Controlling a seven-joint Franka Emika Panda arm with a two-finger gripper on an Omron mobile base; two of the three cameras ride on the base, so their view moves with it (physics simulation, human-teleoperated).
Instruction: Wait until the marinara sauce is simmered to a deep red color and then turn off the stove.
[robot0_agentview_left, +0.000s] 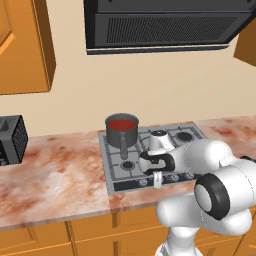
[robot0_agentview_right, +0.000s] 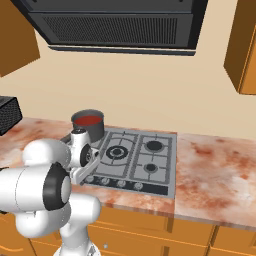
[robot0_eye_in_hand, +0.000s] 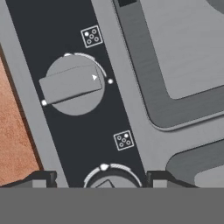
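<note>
The marinara sauce (robot0_agentview_left: 122, 123) (robot0_agentview_right: 87, 119) is a deep red disc in a small dark grey saucepan (robot0_agentview_left: 121, 135) on the back left burner of the stove (robot0_agentview_left: 113, 172) (robot0_agentview_right: 167, 167). The pan's handle points toward the front. My gripper (robot0_agentview_left: 157, 183) (robot0_agentview_right: 88, 174) points down at the knob row along the stove's front edge. In the hand view my gripper (robot0_eye_in_hand: 103, 181) straddles a round knob (robot0_eye_in_hand: 111, 177), with its fingertips (robot0_eye_in_hand: 41, 179) apart and a gap on each side. A second knob (robot0_eye_in_hand: 74, 85) lies further along the black panel.
A black range hood (robot0_agentview_left: 165, 25) hangs above the stove. A black appliance (robot0_agentview_left: 11, 139) (robot0_agentview_right: 7, 112) stands at the far left of the marbled counter (robot0_agentview_left: 55, 175). Wooden wall cabinets (robot0_agentview_left: 25, 45) flank the hood.
</note>
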